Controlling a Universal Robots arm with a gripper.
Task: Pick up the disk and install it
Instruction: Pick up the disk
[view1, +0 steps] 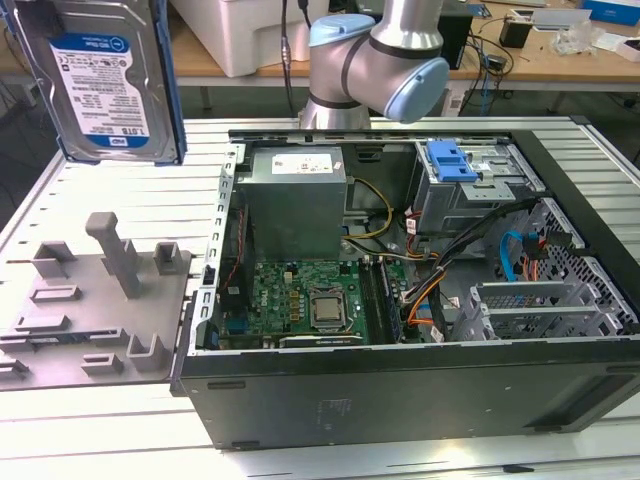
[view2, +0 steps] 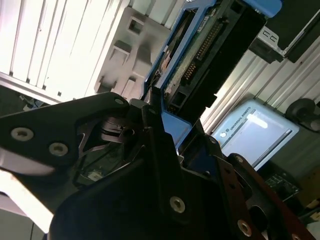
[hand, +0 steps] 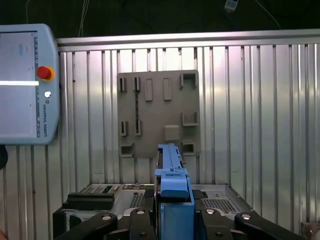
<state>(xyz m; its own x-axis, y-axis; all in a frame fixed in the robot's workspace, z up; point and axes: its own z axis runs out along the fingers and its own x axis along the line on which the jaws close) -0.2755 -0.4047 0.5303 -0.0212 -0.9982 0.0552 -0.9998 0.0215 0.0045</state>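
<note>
Gripper (hand: 172, 220): black fingers (view2: 150, 150) clamped on the edge of the disk's blue carrier — the first wrist view shows the carrier edge-on between the two finger mounts.

Disk (view1: 100, 80): lifted clear of the bench, held upright, label facing the exterior camera at the exterior view's upper left. In the second wrist view its connector end (view2: 200, 55) points away from the gripper.

Grey fixture plate (view1: 95, 300): lies flat on the slatted aluminium table (view1: 130, 190), below the raised disk; one pair of its slots holds a thin dark part, the others look empty.

Computer case (view1: 400, 330): open on its side, to the exterior view's right of the plate, well apart from the disk. Motherboard, power supply and cables visible inside.

Drive cage (view1: 480, 190): metal, at the far right inside the case, blue latch piece (view1: 450, 162) on top.

Teach pendant (hand: 25, 85): lying on the table, seen in the first wrist view.

Step in hand: pick-up judged done; transfer toward the case not yet begun — disk nowhere near the cage.

Next move calls for: carrying the disk across to the cage, turning it so the carrier lines up with the bay rails, clearing the case wall and loose cables.
</note>
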